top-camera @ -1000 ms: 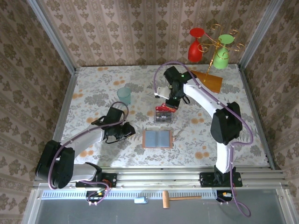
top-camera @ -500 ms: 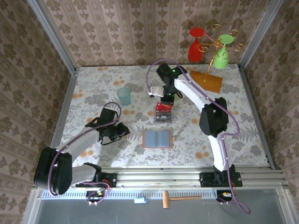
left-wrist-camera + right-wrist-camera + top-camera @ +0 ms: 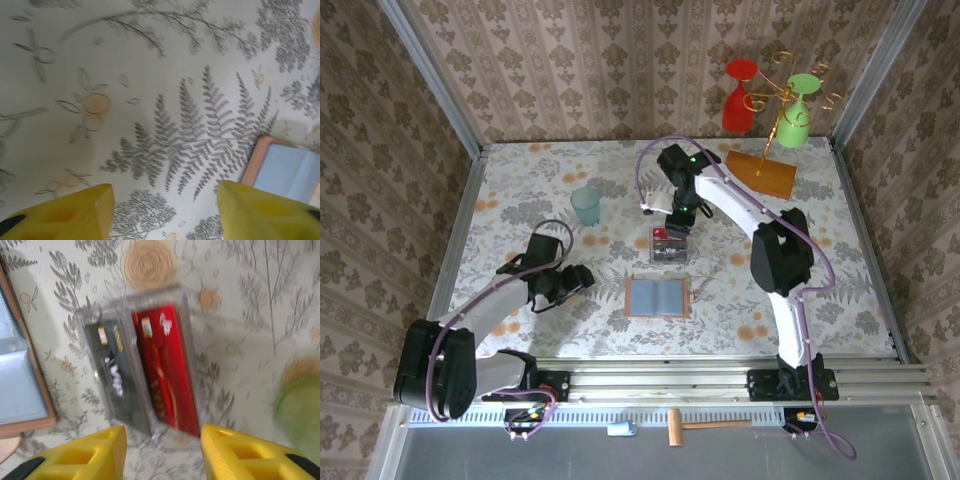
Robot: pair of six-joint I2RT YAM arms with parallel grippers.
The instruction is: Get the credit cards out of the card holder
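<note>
Two credit cards [image 3: 145,372] lie in a tray [image 3: 150,296] by the right hand [image 3: 162,452]

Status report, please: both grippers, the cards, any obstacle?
Left gripper open, empty. Right gripper open above clear tray. Credit cards lying in tray; card holder open nearby. Nothing in the way.

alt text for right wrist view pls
Two credit cards, black and red, lie in a clear tray on a floral cloth. The right hand hangs open over one end; the card holder lies open at left.

right tool [image 3: 162,446] opened | red card [image 3: 162,365] now in tray [image 3: 186,295] | left tool [image 3: 165,202] opened
</note>
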